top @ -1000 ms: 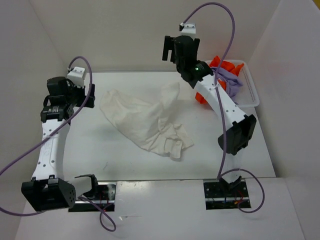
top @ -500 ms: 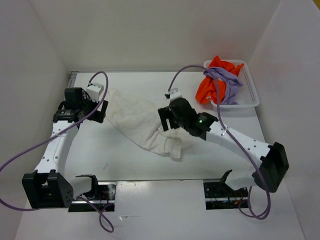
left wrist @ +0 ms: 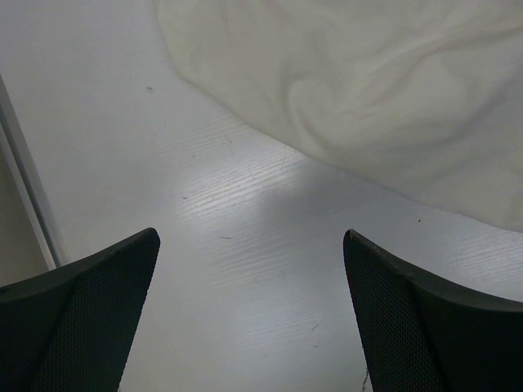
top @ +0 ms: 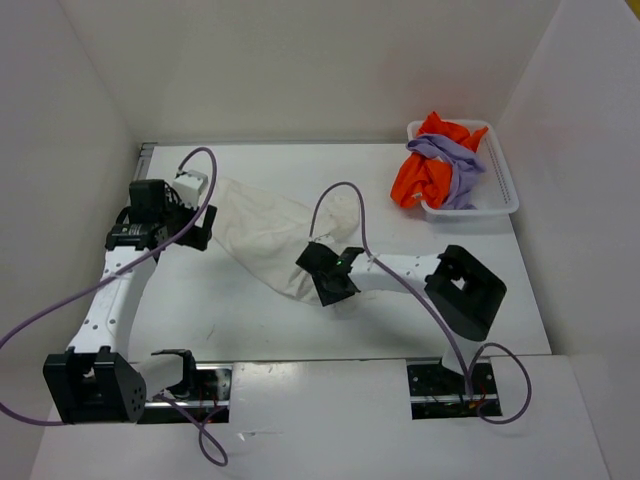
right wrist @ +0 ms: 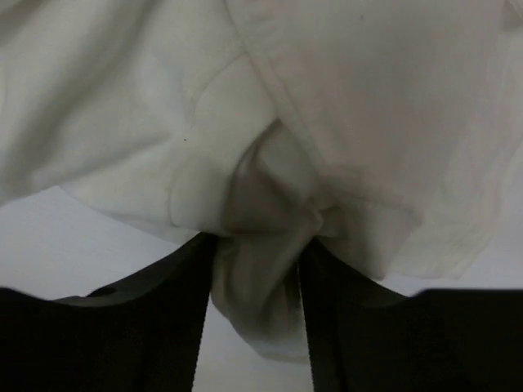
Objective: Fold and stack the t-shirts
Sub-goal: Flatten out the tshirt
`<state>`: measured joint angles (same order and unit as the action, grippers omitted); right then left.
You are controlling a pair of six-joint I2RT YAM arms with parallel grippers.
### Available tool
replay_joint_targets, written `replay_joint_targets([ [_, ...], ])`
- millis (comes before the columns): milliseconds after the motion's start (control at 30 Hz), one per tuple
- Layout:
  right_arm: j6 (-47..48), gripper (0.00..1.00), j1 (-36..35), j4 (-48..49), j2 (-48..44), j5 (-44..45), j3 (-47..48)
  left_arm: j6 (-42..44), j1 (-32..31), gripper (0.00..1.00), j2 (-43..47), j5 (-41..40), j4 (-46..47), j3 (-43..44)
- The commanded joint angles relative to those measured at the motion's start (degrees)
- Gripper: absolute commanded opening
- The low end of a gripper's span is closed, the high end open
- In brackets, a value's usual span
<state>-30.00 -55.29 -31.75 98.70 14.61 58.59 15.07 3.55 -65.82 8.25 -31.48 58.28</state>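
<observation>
Between the two dark fingers (right wrist: pixel 155 327) of the right gripper (right wrist: pixel 255 245) a bunched fold of the white t-shirt (right wrist: pixel 327 98) is pinched, the cloth filling the gap and pressed against both inner faces. From above, this gripper (top: pixel 325 280) is seen low at the near edge of the shirt, its arm stretched leftward across the table (top: pixel 250 310). The fingers (left wrist: pixel 73 327) of the left gripper (left wrist: pixel 249 237) are spread wide and nothing is held; only bare table surface (left wrist: pixel 229 269) is seen between them, with the shirt's edge (left wrist: pixel 392 98) lying just beyond the tips. In the top view the left gripper (top: pixel 195 225) is placed at the far left end of the white t-shirt (top: pixel 260 235), which is spread crumpled and unfolded across the middle of the table, running diagonally between the two grippers. The orange t-shirt (top: pixel 415 180) and the lavender t-shirt (top: pixel 455 160) are heaped together in the white mesh basket (top: pixel 505 185) at the far right corner, the orange one spilling over its left rim.
</observation>
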Motion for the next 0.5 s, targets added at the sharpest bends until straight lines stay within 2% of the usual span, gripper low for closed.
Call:
replay_joint_targets([
  [0, -2.87, 0.45, -1.92, -0.68, 5.10, 3.23, 3.10, 0.84, -0.04, 1.00, 1.57, 1.24, 0.20, 2.01],
  [33, -1.83, 0.32, -1.93, -0.68, 5.10, 2.01, 3.81, 0.84, -0.04, 1.00, 2.10, 0.63, -0.33, 2.01],
  [100, 1.15, 0.00, -1.93, -0.68, 3.27, -1.67, 7.05, 1.36, -0.04, 1.00, 2.71, 0.02, -0.33, 2.01],
  [200, 5.38, 0.00, -2.46, 1.41, -5.33, -7.47, 13.03, 1.37, -0.04, 1.00, 2.72, -0.52, -0.33, 2.01],
  [233, 8.09, 0.00, -2.46, 2.90, -8.05, -12.63, 14.52, 1.37, -0.04, 1.00, 2.72, -1.21, -0.33, 2.01],
  [300, 8.90, 0.00, -1.24, 8.85, -16.72, -16.27, 17.17, 1.37, -0.04, 1.00, 2.72, -1.83, 0.19, 2.01],
  [367, 5.58, 0.00, 3.49, 11.52, -20.98, -21.18, 17.17, 0.84, -0.04, 1.00, 2.72, -1.83, 0.20, 2.62],
  [400, 4.26, 0.00, 7.35, 11.53, -21.96, -23.47, 17.17, 0.84, -0.04, 1.00, 2.72, -1.83, 0.20, 2.63],
  [433, 3.38, 0.00, 14.61, 8.75, -21.97, -24.97, 17.78, 0.84, -0.04, 1.00, 2.11, -1.83, 0.89, 3.24],
  [467, 3.89, 0.00, 17.64, 6.89, -21.97, -24.98, 17.79, 1.36, -0.04, 1.00, 1.41, -1.83, 1.51, 4.02],
])
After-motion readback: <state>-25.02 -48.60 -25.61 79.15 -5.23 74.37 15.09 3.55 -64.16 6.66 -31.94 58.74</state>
